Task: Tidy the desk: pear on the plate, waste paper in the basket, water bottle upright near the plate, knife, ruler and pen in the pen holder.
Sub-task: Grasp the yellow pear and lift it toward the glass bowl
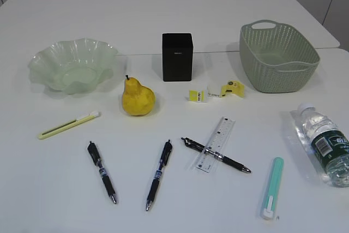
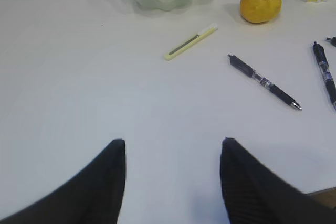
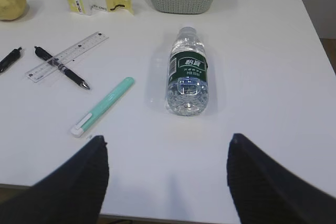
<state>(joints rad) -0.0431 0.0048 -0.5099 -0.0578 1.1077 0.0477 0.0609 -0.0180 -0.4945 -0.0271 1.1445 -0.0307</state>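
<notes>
The yellow pear (image 1: pixel 138 99) stands on the desk (image 1: pixel 174 20) between the pale green plate (image 1: pixel 72 75) and the black pen holder (image 1: pixel 177 57). Waste paper (image 1: pixel 216 92) lies left of the green basket (image 1: pixel 272 80). The water bottle (image 1: pixel 325 143) lies on its side at the right. A clear ruler (image 1: pixel 216 143) lies across one pen (image 1: pixel 216 155); two more pens (image 1: pixel 102 172) (image 1: pixel 159 174) lie to its left. A yellow knife (image 1: pixel 68 125) and a teal knife (image 1: pixel 271 187) lie flat. My left gripper (image 2: pixel 173 141) hovers open over bare desk. My right gripper (image 3: pixel 167 137) is open, short of the bottle (image 3: pixel 188 72).
Neither arm shows in the exterior view. The desk's near edge runs just under the right gripper's fingers (image 3: pixel 79 182). A second tabletop joins behind the basket. Bare white surface lies at the front left.
</notes>
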